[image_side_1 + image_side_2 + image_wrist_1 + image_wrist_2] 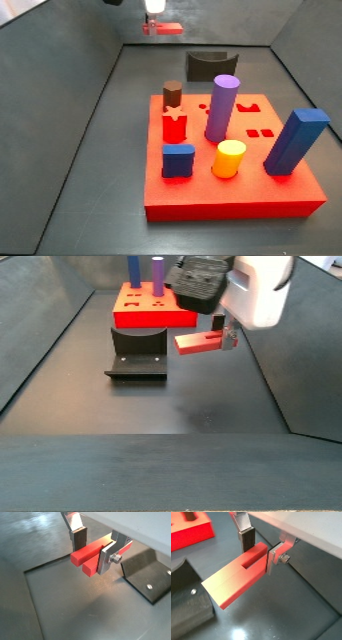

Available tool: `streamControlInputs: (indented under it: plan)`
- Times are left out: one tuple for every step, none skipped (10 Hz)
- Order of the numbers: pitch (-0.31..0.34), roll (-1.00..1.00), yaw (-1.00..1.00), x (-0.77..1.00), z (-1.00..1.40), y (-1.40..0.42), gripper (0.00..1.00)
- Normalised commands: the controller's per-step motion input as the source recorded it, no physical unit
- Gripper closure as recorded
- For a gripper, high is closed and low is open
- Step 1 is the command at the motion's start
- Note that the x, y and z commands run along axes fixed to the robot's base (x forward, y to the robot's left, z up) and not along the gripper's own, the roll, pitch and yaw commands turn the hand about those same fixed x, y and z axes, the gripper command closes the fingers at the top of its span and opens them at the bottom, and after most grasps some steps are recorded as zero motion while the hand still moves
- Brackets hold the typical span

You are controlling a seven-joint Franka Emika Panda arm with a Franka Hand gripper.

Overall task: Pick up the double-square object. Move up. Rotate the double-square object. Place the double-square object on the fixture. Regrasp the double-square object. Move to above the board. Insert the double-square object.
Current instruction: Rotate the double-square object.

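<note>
My gripper (92,556) is shut on the double-square object (85,556), a slim red stepped bar that lies level between the silver fingers (107,559) and clear of the floor. The bar (234,579) sticks out well past the pads in a wrist view. In both side views the gripper (222,330) holds the bar (199,343) in the air, beside and above the fixture (138,360). The fixture (207,65) is a dark notched block between the gripper (156,18) and the board (267,200). The board (134,314) is a thick red slab.
The board carries a purple cylinder (222,105), a tall blue block (297,140), a yellow peg (230,158), a brown peg (173,93), a short blue block (178,160) and a red star peg (175,127). Dark sloping walls (80,80) ring the floor.
</note>
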Motion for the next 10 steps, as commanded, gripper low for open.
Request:
streamControlInputs:
  plan:
    - [0.000, 0.00, -1.00, 0.00, -0.01, 0.01, 1.00]
    - [0.000, 0.00, -1.00, 0.00, -0.01, 0.01, 1.00]
    - [0.000, 0.00, -1.00, 0.00, -0.01, 0.01, 1.00]
    - [0.000, 0.00, -1.00, 0.00, -0.01, 0.02, 1.00]
    - [0.000, 0.00, -1.00, 0.00, -0.01, 0.01, 1.00]
    - [0.000, 0.00, -1.00, 0.00, -0.01, 0.02, 1.00]
    - [0.001, 0.00, -1.00, 0.00, -0.01, 0.02, 1.00]
    - [0.001, 0.00, -1.00, 0.00, -0.01, 0.02, 1.00]
    - [0.001, 0.00, -1.00, 0.00, -0.01, 0.02, 1.00]
    - [0.001, 0.00, -1.00, 0.00, -0.01, 0.02, 1.00]
